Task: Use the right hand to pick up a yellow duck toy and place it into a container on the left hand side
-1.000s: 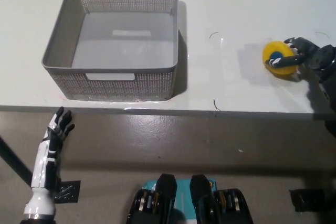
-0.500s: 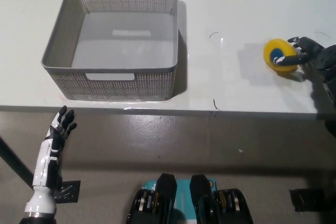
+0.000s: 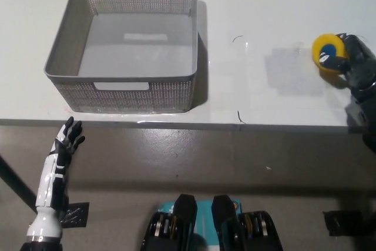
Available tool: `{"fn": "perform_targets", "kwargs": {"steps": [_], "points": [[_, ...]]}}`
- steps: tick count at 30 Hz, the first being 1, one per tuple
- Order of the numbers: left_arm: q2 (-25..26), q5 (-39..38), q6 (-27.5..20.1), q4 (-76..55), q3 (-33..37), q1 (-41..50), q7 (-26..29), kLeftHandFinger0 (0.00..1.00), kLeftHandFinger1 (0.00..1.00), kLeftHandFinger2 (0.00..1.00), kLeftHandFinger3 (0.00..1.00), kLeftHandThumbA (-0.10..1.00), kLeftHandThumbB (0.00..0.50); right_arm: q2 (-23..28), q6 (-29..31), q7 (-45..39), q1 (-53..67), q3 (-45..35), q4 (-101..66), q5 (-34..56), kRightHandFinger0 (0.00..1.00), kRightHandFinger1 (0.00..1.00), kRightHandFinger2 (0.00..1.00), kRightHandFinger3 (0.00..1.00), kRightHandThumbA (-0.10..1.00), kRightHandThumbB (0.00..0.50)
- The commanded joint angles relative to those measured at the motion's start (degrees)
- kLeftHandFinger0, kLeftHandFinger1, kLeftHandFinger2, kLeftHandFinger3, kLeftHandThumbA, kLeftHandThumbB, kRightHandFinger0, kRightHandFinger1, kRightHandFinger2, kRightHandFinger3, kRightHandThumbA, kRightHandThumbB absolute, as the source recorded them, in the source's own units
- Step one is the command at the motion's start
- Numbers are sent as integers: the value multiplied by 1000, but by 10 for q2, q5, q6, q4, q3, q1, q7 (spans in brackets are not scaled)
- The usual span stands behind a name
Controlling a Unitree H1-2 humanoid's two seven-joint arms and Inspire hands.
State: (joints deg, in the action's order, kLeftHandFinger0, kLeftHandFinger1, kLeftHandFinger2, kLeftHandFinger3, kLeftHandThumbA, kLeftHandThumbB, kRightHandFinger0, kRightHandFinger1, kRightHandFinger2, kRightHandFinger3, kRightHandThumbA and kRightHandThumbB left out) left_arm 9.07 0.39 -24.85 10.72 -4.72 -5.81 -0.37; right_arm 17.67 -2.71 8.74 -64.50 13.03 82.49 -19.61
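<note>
At worktop (image 3: 276, 4) right edge: right robot hand (image 3: 354, 66) closed around yellow duck toy (image 3: 328, 53); left robot hand (image 3: 66, 141) spread, holding nothing, below mesh basket (image 3: 70, 48).

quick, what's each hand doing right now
Left hand: open, holding nothing, below the table edge.
Right hand: shut on the yellow duck toy, which looks lifted off the table.

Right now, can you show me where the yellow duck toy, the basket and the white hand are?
yellow duck toy (image 3: 326, 53), head view, on its yellow body.
basket (image 3: 120, 77), head view, on its near rim.
left hand (image 3: 69, 136), head view, on the middle of the hand.
</note>
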Motion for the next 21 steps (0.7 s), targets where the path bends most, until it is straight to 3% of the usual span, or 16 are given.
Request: {"fn": "perform_targets", "kwargs": {"steps": [1,2,4,6,9,11,12,14,16,18,21], "points": [[15,-4,-13,-4,-3,-21,-6,1000,1000,1000,1000,1000,500,6,18,68,-11,-14,4,17,252,361,376,364,-100,222],[16,-3,-14,-3,-4,-21,-6,1000,1000,1000,1000,1000,500,5,25,75,-13,-16,3,19,268,362,343,245,-100,219],[15,-4,-13,-3,-4,-21,-5,1000,1000,1000,1000,1000,500,3,31,80,-14,-17,3,20,260,339,310,242,-100,220],[16,-2,-15,-5,-5,-19,-4,1000,1000,1000,1000,1000,500,-1,46,92,-17,-22,0,24,128,200,179,163,-100,223],[18,-2,-19,-3,-5,-18,-6,1000,1000,1000,1000,1000,500,-6,64,105,-26,-27,-2,29,9,60,106,143,-100,221],[17,6,-16,-6,-5,-18,-2,1000,1000,1000,1000,1000,500,-9,80,112,-36,-35,-5,36,0,37,217,282,-100,231],[17,6,-16,-5,-6,-18,-2,1000,1000,1000,1000,1000,500,-12,94,114,-44,-45,-9,45,0,21,348,377,-100,236],[16,7,-16,-6,-6,-17,-1,1000,1000,1000,1000,1000,500,-14,102,118,-53,-51,-12,49,0,122,651,530,-100,228],[15,7,-15,-6,-7,-18,0,1000,1000,1000,1000,1000,500,-17,102,123,-62,-52,-13,47,0,207,754,573,-100,221],[16,9,-15,-7,-7,-17,-1,1000,1000,1000,1000,1000,500,-22,113,129,-77,-57,-19,49,0,276,772,608,-100,199],[15,10,-15,-9,-7,-14,0,1000,1000,1000,1000,1000,500,-32,126,134,-97,-70,-29,59,0,354,786,686,-100,206]]}}
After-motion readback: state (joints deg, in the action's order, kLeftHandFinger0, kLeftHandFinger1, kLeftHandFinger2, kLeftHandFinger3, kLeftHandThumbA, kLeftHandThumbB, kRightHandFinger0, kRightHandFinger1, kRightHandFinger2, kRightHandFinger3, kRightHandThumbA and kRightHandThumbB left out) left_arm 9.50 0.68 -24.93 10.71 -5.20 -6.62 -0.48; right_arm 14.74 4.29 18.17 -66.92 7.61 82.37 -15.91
